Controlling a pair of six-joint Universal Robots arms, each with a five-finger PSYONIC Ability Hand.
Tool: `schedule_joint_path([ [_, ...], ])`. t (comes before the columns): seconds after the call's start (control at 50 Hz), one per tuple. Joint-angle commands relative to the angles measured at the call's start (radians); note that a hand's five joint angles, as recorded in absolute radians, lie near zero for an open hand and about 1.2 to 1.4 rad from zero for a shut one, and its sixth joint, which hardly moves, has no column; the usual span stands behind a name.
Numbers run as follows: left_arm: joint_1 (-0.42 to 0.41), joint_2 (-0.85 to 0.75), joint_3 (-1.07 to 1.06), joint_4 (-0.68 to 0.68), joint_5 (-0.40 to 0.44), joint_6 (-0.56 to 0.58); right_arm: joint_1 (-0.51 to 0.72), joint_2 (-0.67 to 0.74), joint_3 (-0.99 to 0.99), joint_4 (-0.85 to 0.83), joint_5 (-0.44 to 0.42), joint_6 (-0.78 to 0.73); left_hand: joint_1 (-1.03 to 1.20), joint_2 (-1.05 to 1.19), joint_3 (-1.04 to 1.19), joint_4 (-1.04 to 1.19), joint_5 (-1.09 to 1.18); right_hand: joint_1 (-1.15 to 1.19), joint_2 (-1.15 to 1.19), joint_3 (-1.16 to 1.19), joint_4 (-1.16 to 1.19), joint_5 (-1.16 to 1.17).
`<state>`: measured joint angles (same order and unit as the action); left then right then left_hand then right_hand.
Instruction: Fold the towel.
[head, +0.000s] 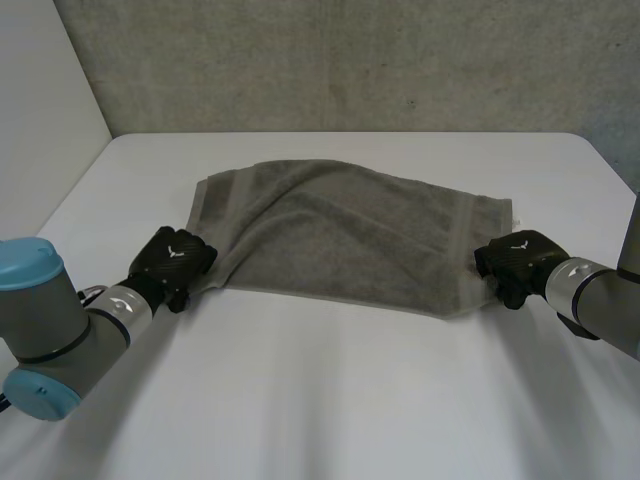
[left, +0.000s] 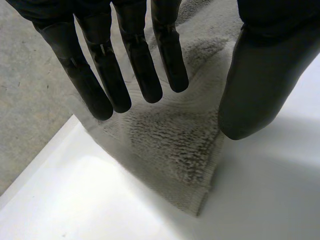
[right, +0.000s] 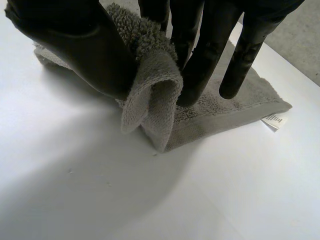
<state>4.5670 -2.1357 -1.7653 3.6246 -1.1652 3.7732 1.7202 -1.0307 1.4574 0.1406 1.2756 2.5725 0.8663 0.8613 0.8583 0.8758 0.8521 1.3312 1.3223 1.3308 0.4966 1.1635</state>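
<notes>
We see the grey towel spread on the counter; our left hand sits over the towel's near left corner, fingers straight, thumb wide, gripping nothing; our right hand pinches a raised fold of the towel's right edge.

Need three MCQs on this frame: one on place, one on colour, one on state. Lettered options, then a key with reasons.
1. Where on the towel is the right hand?
A: its right edge. B: its middle. C: its left edge.
2. What colour is the towel?
A: blue. B: grey. C: red.
3. How is the left hand set?
A: curled round a fold. B: a fist holding nothing. C: open, fingers straight over a towel corner.

Key:
1 A, the head view puts it at the right edge.
2 B, it is grey in every view.
3 C, the left wrist view shows straight fingers above the corner, with the thumb apart.
</notes>
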Motion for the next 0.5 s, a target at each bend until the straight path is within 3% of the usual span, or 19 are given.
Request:
schedule_joint_path([
  [0.02,-0.011,0.005,-0.006,-0.003,-0.001,-0.006,-0.002,0.001,0.004,-0.004,-0.004,0.0,-0.171,-0.166,-0.163,-0.181,-0.332,0.065,0.074,0.065,0.9,0.058],
  [0.22,-0.042,0.01,0.004,-0.006,-0.008,-0.015,-0.001,0.001,0.006,-0.013,-0.004,-0.002,-0.297,-0.292,-0.289,-0.307,-0.458,0.065,0.074,0.065,0.9,0.058],
  [0.5,-0.063,-0.064,0.11,-0.001,-0.019,-0.012,0.002,0.001,0.008,-0.015,-0.004,-0.002,-0.254,-0.249,-0.246,-0.263,-0.414,0.065,0.074,0.065,0.9,0.058],
])
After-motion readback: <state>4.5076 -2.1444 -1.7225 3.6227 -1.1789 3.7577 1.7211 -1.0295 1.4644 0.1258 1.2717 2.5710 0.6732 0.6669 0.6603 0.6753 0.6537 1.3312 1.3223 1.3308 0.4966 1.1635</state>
